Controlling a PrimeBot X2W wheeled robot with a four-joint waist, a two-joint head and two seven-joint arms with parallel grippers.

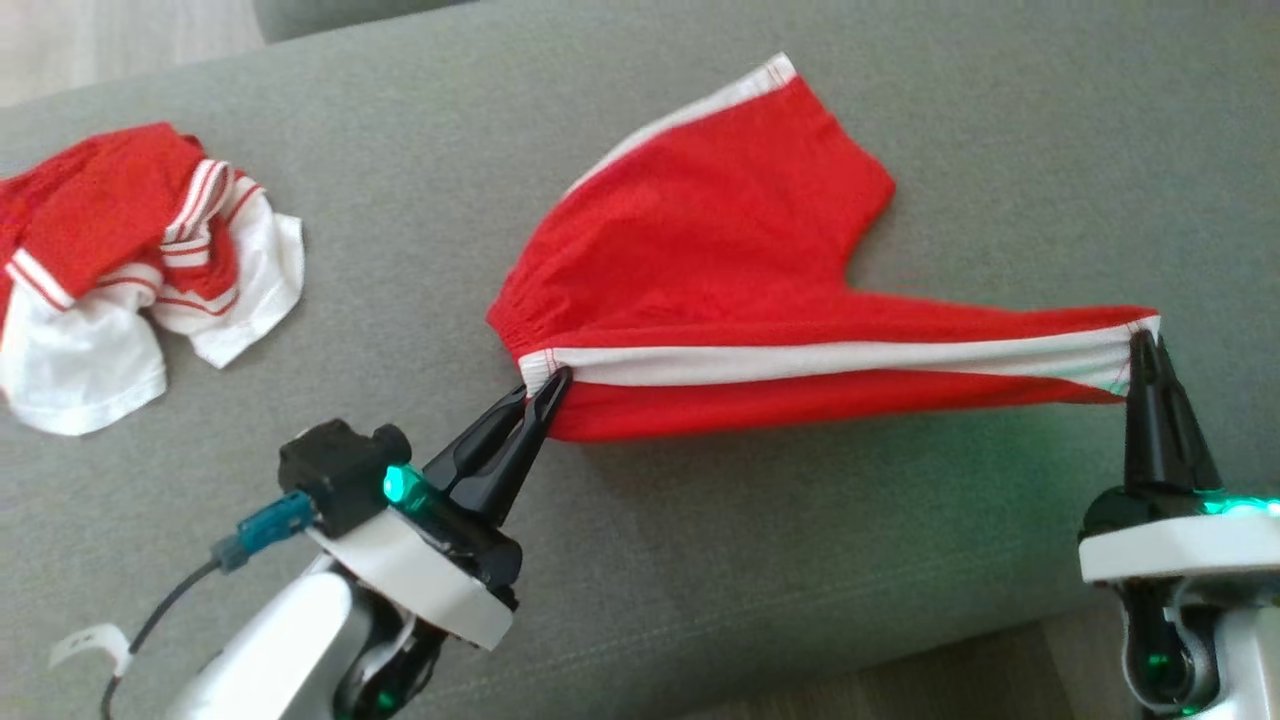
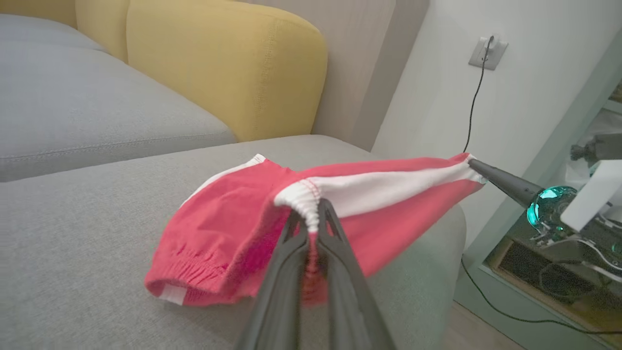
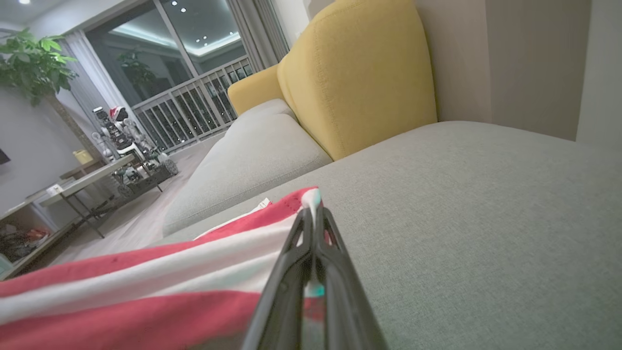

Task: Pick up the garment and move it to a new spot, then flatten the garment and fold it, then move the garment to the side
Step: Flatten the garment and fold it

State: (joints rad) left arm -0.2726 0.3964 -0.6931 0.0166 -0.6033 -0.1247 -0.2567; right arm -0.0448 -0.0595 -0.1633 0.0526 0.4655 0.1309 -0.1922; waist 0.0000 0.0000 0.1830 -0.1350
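The garment (image 1: 720,250) is a pair of red shorts with a white side stripe, stretched across the grey sofa seat (image 1: 700,560). My left gripper (image 1: 545,390) is shut on its waistband corner, and the left wrist view shows the gathered white band (image 2: 303,197) pinched between those fingers. My right gripper (image 1: 1145,345) is shut on the hem end of the same striped edge (image 3: 311,199). The striped edge hangs taut between the two grippers, lifted off the seat. The far leg (image 1: 770,110) lies flat on the cushion.
A crumpled red and white shirt (image 1: 130,270) lies at the seat's left. Yellow back cushions (image 2: 218,63) stand behind the seat. The seat's front edge (image 1: 900,660) runs near my arms, with floor beyond. A wall socket and cable (image 2: 486,53) are to the right.
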